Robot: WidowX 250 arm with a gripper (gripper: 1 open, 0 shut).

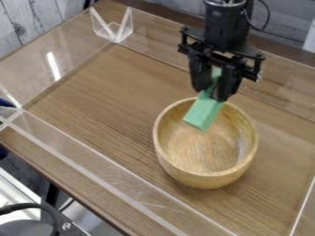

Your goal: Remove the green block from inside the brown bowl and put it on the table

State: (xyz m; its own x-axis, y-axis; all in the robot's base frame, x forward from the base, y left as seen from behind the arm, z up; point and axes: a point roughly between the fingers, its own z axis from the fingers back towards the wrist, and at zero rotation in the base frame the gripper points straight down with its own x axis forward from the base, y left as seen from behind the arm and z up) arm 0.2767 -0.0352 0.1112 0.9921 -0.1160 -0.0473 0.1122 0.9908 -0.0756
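The brown bowl stands on the table, right of centre. The black gripper points straight down over the bowl's far side. Its fingers are shut on the upper end of the green block. The block hangs tilted, with its lower end over the bowl's pale inside, about level with the far rim. Whether that end touches the bowl cannot be told.
Clear acrylic walls run along the table's edges. A clear bracket sits at the far left corner. Bare wood lies left of and behind the bowl. Cables hang behind the arm.
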